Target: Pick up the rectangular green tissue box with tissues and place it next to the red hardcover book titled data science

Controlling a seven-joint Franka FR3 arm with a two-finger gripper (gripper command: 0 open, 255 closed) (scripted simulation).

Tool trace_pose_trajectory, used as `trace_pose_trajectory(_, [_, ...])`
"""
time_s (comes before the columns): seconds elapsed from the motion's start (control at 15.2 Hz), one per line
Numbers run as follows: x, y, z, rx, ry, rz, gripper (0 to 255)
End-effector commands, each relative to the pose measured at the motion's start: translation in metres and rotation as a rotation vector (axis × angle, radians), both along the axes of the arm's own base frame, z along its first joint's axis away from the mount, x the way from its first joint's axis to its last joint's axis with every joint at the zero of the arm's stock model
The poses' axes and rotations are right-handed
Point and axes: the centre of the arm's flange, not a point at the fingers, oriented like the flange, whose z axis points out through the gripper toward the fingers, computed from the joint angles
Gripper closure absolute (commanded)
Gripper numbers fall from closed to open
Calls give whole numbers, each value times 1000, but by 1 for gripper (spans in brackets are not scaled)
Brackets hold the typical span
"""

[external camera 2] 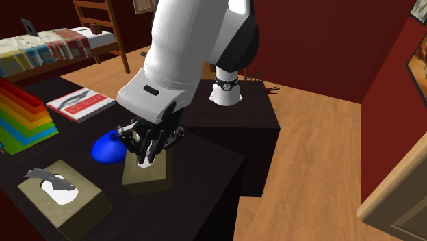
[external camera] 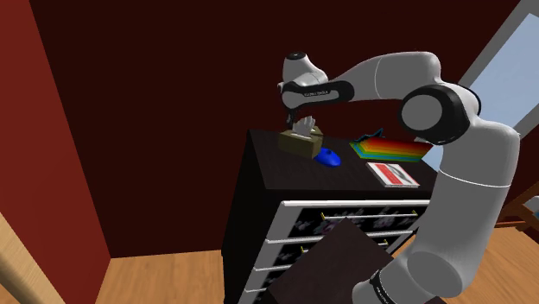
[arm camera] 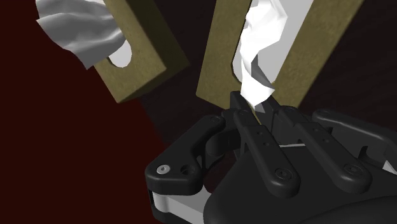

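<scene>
Black dresser top (external camera 2: 205,161) holds, from the second exterior view's left: one rainbow-coloured stack (external camera 2: 24,116), a spare olive tissue box (external camera 2: 65,198), one red-and-white book (external camera 2: 81,104), one blue mouse (external camera 2: 106,148), then a second olive tissue box (external camera 2: 147,176), two boxes in all. The gripper (arm camera: 254,107) stands right above that second box, jaws pinched together on its white tissue (arm camera: 257,57).

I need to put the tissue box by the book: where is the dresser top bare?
Free: the dresser top between the blue object and the book. Crowded: the rainbow stack beyond the book; two tissue boxes by the gripper.
</scene>
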Motion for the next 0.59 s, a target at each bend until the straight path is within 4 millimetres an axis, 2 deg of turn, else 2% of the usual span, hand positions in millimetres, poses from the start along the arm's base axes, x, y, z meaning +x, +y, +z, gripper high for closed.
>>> trace_pose_trajectory(0.0, [-1,-1,11,0,1,0,255])
trace_pose_trajectory(0.53, [-1,-1,54,0,1,0,255])
